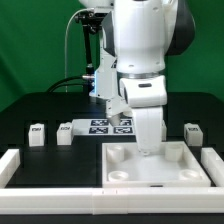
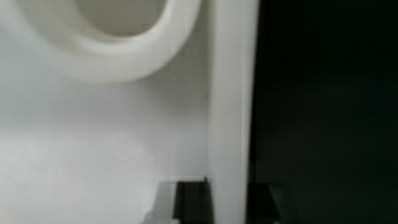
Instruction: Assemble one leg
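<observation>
While the arm stands upright over the panel, its lower end meets the panel's far edge, and the gripper is hidden behind the wrist housing in the exterior view. The wrist view shows the panel's flat face from very close, with one round corner socket and the raised edge of the panel running as a narrow white strip beside the black table. Two dark fingers show at the picture's border, one on each side of that edge strip (whether they press on it or stand just clear of it cannot be told). No leg is in the gripper. Four legs rest on the table beyond the panel's far edge: the outer leg and the inner leg stand near each other off the panel's far corner on the exterior view's left, and another leg stands off the panel's far corner on the exterior view's right, and the fourth is mostly hidden behind the arm. All four are apart from the panel, and the sockets that show hold nothing. The marker board lies flat just beyond the panel's far edge, between the inner leg and the arm. A long white rail runs along the panel's near edge.
</observation>
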`<state>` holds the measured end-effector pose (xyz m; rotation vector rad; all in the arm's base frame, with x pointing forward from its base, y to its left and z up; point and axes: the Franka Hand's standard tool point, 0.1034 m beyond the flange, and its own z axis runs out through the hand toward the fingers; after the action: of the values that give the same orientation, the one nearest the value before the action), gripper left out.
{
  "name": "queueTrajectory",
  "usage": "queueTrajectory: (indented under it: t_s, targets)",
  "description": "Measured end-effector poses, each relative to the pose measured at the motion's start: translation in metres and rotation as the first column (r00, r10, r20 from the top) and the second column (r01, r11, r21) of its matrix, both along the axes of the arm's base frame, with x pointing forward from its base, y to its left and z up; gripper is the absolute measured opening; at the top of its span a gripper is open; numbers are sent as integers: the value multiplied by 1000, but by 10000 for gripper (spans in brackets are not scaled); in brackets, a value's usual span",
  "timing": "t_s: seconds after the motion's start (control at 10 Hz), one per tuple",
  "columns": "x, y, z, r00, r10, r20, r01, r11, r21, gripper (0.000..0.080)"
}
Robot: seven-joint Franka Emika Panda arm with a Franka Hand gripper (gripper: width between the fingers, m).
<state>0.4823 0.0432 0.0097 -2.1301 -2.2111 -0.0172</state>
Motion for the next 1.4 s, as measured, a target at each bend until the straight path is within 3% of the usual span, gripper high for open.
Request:
queueTrajectory:
  t_s: [0.2,0.4,0.5,0.6,0.8,0.9,1.4]
  targets:
    - [9,16,-1,999,31,-6,-31,999,9,60]
    - [8,15,-1,1000,24,-16,-24,1000,8,60]
    - [7,15,-2,1000,24,-17,-24,1000,8,141]
    - [7,14,-2,1000,24,-17,-23,1000,8,141]
    - [7,14,-2,1000,23,-17,-23,1000,8,508]
    - [7,14,-2,1000,22,-17,-22,1000,8,608]
    - [7,13,-3,1000,21,-18,-21,1000,8,648]
